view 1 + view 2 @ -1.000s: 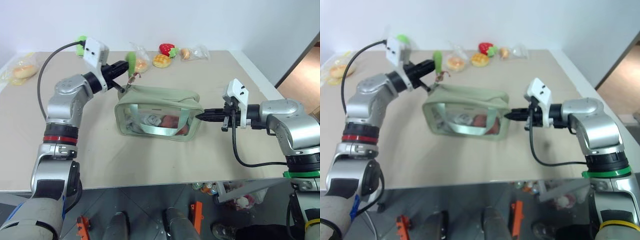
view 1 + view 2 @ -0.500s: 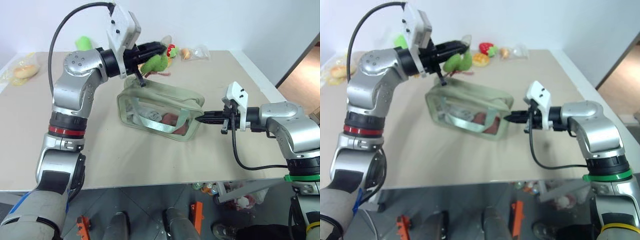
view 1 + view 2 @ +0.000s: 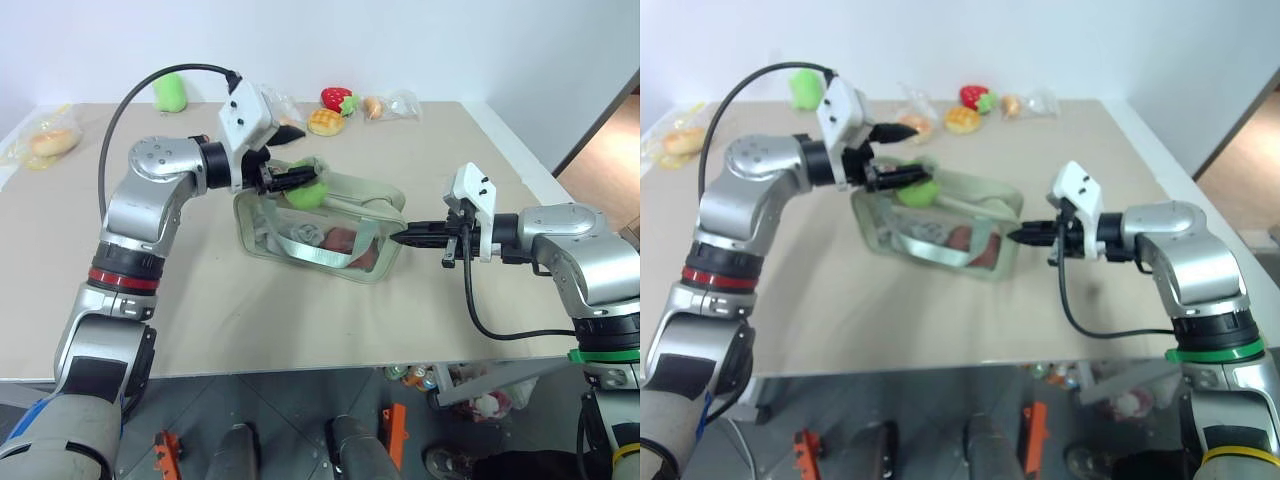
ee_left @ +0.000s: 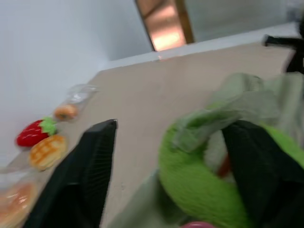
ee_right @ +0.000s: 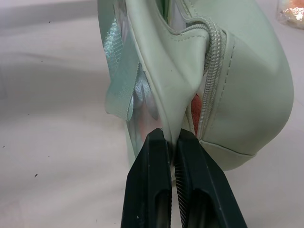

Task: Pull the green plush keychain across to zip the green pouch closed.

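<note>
Green pouch [image 3: 320,225], on tabletop [image 3: 300,320]: end seam clenched in right tool [image 5: 172,142]. Green plush keychain [image 3: 306,193]: against one spread finger of left tool [image 3: 290,180], not between the fingers.

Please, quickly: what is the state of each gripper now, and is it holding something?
Left gripper: open, fingers spread, the green plush keychain against one finger, not between them.
Right gripper: shut on the end of the green pouch.
</note>
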